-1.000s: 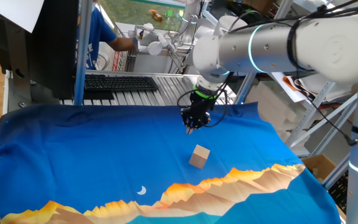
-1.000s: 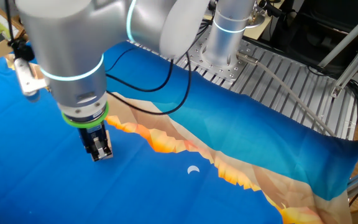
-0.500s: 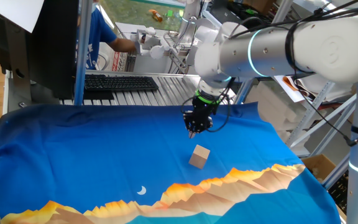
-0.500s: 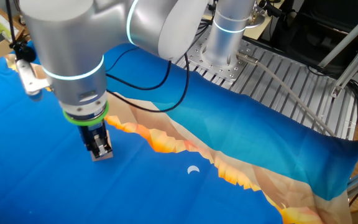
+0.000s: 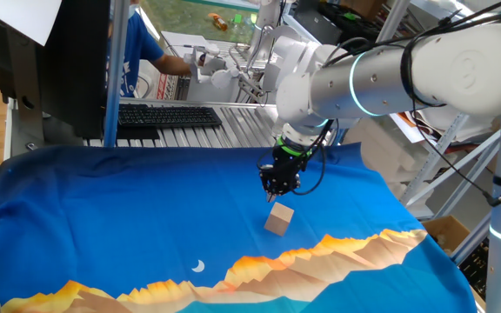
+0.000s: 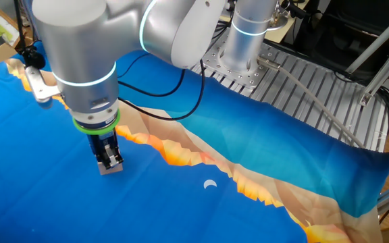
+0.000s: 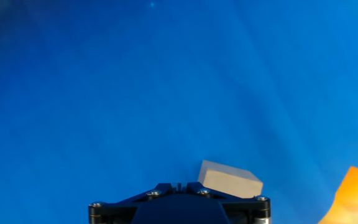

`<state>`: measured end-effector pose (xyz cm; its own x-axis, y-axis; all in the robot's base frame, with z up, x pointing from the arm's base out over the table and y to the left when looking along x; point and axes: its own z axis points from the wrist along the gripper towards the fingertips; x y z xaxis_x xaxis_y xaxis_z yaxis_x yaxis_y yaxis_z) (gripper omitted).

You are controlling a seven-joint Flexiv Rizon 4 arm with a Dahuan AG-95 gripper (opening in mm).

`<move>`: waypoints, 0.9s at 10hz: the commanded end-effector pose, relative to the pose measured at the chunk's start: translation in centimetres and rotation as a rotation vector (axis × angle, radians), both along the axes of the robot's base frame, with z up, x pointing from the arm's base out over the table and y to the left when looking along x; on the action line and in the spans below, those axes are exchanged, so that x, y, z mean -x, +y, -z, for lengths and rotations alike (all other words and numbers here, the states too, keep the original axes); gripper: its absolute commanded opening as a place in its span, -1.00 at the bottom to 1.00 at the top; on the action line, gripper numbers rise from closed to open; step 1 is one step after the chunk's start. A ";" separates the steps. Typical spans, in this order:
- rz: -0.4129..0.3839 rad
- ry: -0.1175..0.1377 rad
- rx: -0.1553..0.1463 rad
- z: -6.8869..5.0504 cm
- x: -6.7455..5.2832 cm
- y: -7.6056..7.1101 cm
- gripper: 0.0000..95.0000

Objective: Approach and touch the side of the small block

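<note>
Hovering just above the small block (image 5: 278,218), the jaws look narrow, with bare blue cloth (image 5: 129,209) around.

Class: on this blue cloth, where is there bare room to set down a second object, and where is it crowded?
Free: the wide blue stretch left of the block, between keyboard and orange mountain print. Crowded: right around the block, where the gripper hovers.
</note>
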<state>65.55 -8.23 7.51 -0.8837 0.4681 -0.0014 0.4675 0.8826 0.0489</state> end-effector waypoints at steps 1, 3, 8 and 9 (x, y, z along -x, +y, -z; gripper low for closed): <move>0.002 0.003 -0.025 0.3 -0.2 0.1 -1.00; 0.004 0.001 -0.029 0.4 -0.2 0.2 -1.00; 0.038 0.001 -0.031 0.4 -0.7 1.6 -1.00; 0.040 0.000 -0.030 0.5 -0.8 1.7 -1.00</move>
<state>66.49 -6.41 6.90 -0.8629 0.5052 0.0156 0.5048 0.8599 0.0760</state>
